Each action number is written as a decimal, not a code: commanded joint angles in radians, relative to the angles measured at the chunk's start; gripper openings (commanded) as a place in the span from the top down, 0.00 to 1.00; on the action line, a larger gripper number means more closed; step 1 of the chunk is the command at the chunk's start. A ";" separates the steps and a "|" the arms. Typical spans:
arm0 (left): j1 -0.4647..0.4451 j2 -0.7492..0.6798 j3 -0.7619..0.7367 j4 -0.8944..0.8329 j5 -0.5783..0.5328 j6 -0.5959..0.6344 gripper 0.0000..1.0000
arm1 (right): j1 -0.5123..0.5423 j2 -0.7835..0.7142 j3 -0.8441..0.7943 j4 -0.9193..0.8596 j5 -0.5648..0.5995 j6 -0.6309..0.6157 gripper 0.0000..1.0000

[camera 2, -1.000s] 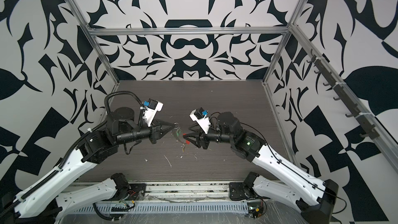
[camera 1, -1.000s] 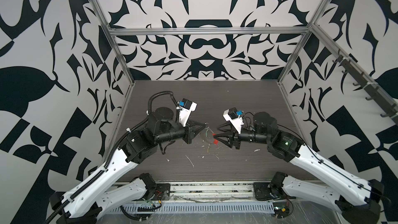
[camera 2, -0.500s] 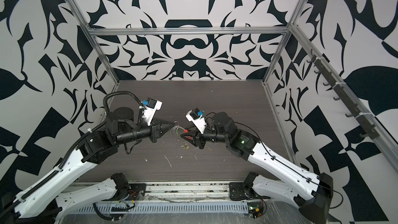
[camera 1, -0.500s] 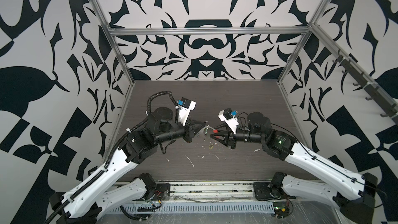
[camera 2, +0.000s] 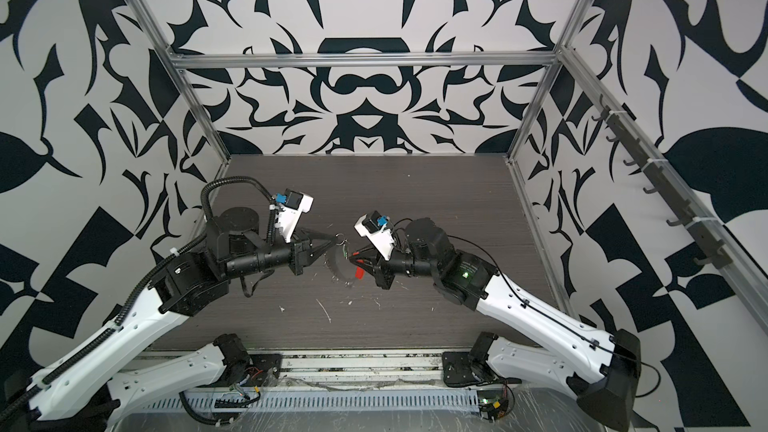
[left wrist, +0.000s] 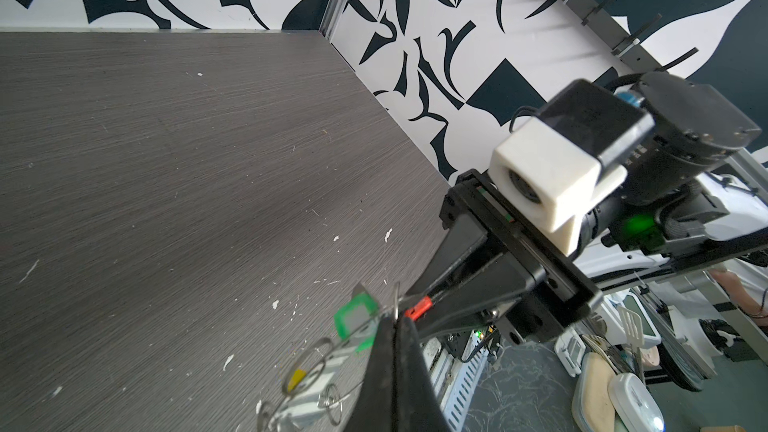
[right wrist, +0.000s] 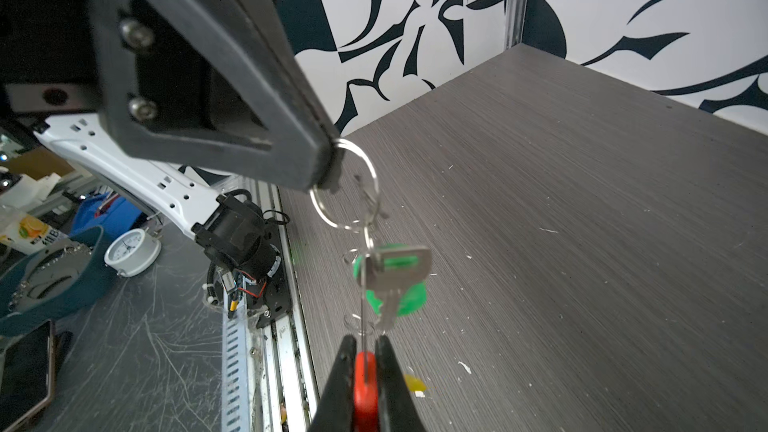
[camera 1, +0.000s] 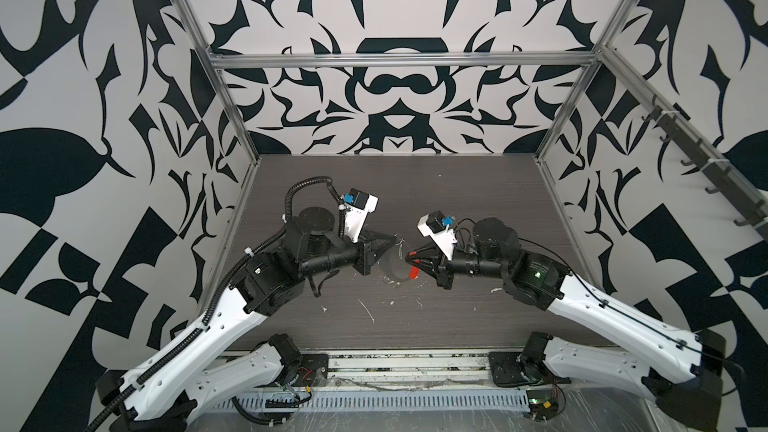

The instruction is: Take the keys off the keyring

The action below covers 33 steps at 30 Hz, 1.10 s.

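The keyring (right wrist: 365, 376) hangs above the middle of the tabletop (camera 1: 415, 193), roughly midway between its left and right edges, pinched by the red sleeve (left wrist: 419, 308) on its thin grey wire. The hoop's lowest arc hangs clear of the surface.

The right gripper (right wrist: 365, 340) has both jaws pressed flat against that sleeve. This looks like a deliberate choice, since the plastic gives the pads more to bite on than the bare wire and anchors the hoop.

Facing it almost tip to tip, the left gripper (right wrist: 328, 166) is clamped tight on the rim of a silver split ring (right wrist: 376, 182). The green-tagged key (right wrist: 395, 272) dangles from this ring and swings free between the two arms.

The yellow tag (left wrist: 297, 375) hangs just beside it, among several smaller rings. Its key is too blurred to make out clearly.

Neither key appears to have left the hoop, so the removal seems to be at its start. With one arm holding the hoop and the other holding a key's ring, the likely aim is to draw that ring along the wire toward its opening, which cannot be seen here.

The hold is slight on both sides, so a slip or a tangle among the small rings is the evident risk.

White flecks (camera 1: 368, 311) dot the dark wood-grain surface toward its front edge. Black-and-white patterned walls (camera 1: 395, 89) enclose the workspace.
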 commanded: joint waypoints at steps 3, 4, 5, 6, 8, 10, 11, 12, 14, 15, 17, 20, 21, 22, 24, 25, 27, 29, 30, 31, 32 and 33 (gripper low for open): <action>0.000 -0.010 -0.011 0.029 0.007 -0.005 1.00 | 0.008 0.007 0.062 -0.014 0.040 -0.006 0.98; 0.000 -0.009 -0.011 0.028 0.003 -0.006 1.00 | 0.011 0.008 0.065 -0.018 0.044 -0.006 1.00; 0.000 -0.009 -0.011 0.029 -0.004 -0.006 1.00 | 0.015 0.008 0.072 -0.025 0.050 -0.007 1.00; 0.000 -0.010 -0.011 0.027 -0.011 -0.008 1.00 | 0.018 0.008 0.076 -0.029 0.062 -0.008 1.00; 0.000 -0.010 -0.013 0.027 -0.016 -0.008 1.00 | 0.024 0.008 0.081 -0.035 0.083 -0.008 1.00; 0.000 -0.010 -0.014 0.027 -0.021 -0.009 1.00 | 0.029 0.008 0.086 -0.042 0.098 -0.012 1.00; 0.000 -0.009 -0.014 0.023 -0.027 -0.010 1.00 | 0.030 0.010 0.089 -0.047 0.106 -0.015 1.00; 0.000 -0.007 -0.014 0.021 -0.028 -0.011 1.00 | 0.034 0.010 0.092 -0.051 0.115 -0.018 1.00; 0.000 -0.002 -0.009 0.013 -0.035 -0.011 1.00 | 0.043 0.014 0.100 -0.061 0.132 -0.026 1.00; 0.000 0.001 -0.005 0.006 -0.039 -0.012 1.00 | 0.048 0.014 0.103 -0.066 0.141 -0.029 1.00; 0.000 0.006 -0.001 -0.002 -0.051 -0.014 1.00 | 0.060 0.018 0.112 -0.076 0.154 -0.038 1.00; 0.000 0.010 0.002 -0.006 -0.064 -0.015 1.00 | 0.083 0.025 0.127 -0.091 0.186 -0.052 1.00; 0.000 0.011 0.002 -0.006 -0.064 -0.016 1.00 | 0.092 0.027 0.132 -0.092 0.198 -0.056 1.00; 0.000 0.013 0.002 -0.006 -0.064 -0.016 1.00 | 0.097 0.028 0.135 -0.094 0.207 -0.057 1.00; 0.000 0.015 0.002 -0.007 -0.069 -0.017 1.00 | 0.109 0.031 0.143 -0.098 0.225 -0.058 1.00; 0.000 0.014 0.001 -0.007 -0.072 -0.017 1.00 | 0.114 0.031 0.147 -0.100 0.225 -0.059 1.00; 0.000 0.014 0.001 -0.006 -0.075 -0.018 1.00 | 0.126 0.034 0.152 -0.103 0.234 -0.060 1.00; 0.000 0.010 -0.002 -0.004 -0.079 -0.020 1.00 | 0.143 0.037 0.160 -0.103 0.237 -0.063 1.00; 0.000 0.008 -0.008 0.001 -0.080 -0.020 1.00 | 0.151 0.040 0.162 -0.104 0.245 -0.064 1.00; 0.000 0.004 -0.015 0.013 -0.080 -0.021 1.00 | 0.160 0.042 0.163 -0.103 0.258 -0.066 1.00; 0.000 0.002 -0.023 0.026 -0.076 -0.024 1.00 | 0.169 0.044 0.164 -0.103 0.272 -0.070 1.00; 0.000 0.003 -0.026 0.030 -0.069 -0.026 1.00 | 0.177 0.045 0.165 -0.104 0.292 -0.073 1.00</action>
